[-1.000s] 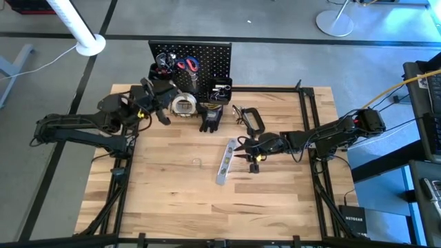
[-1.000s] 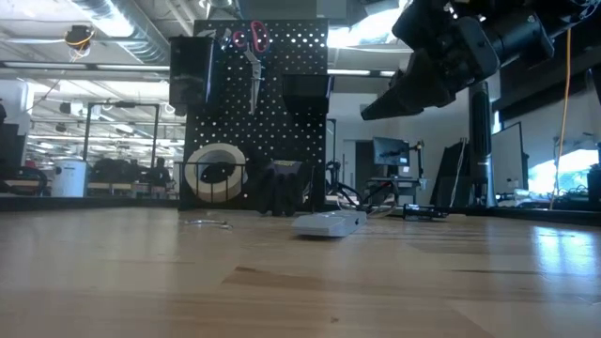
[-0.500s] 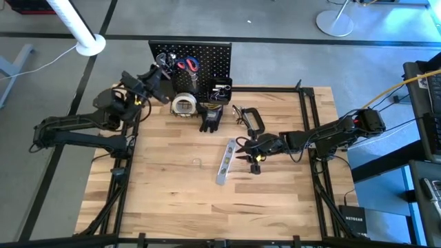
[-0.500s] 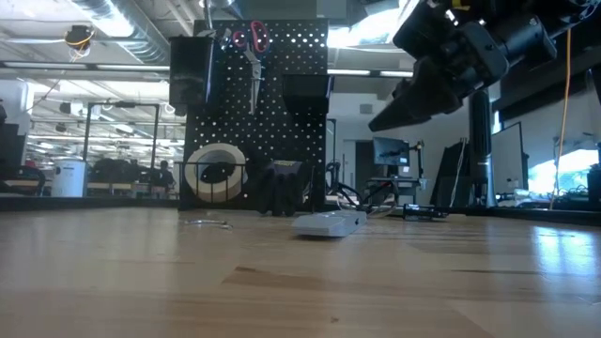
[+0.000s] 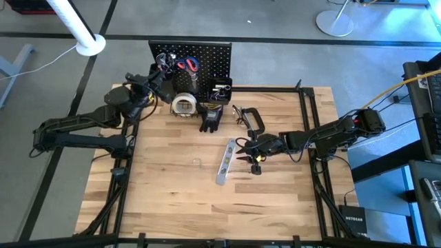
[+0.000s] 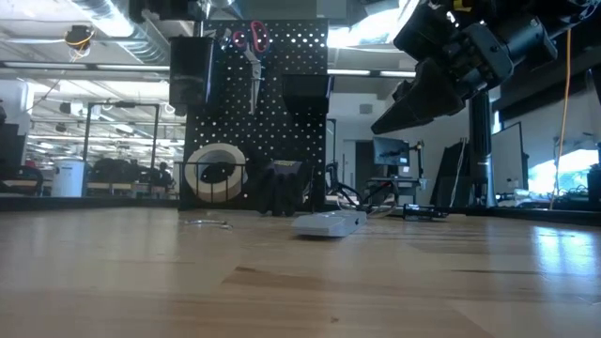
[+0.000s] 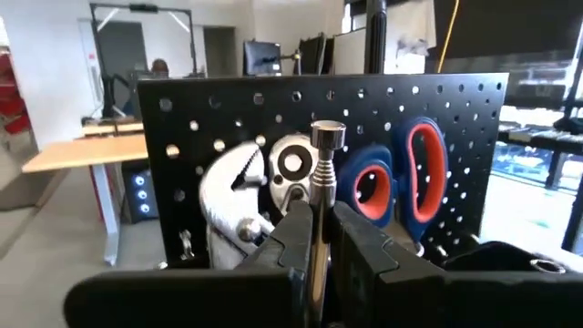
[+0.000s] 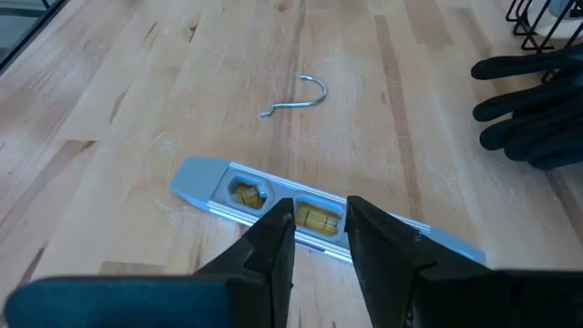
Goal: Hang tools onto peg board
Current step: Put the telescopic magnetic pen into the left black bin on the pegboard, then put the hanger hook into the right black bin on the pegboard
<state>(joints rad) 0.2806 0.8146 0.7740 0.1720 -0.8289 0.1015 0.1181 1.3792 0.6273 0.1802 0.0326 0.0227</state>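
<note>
A thin metal tool, round-knobbed, sits clamped in the left gripper (image 5: pixel 160 69) at the peg board (image 5: pixel 207 56), upper left of centre in the high view. Right of centre, the right gripper (image 5: pixel 242 146) hovers with fingers apart beside the level (image 5: pixel 224 162).
</note>
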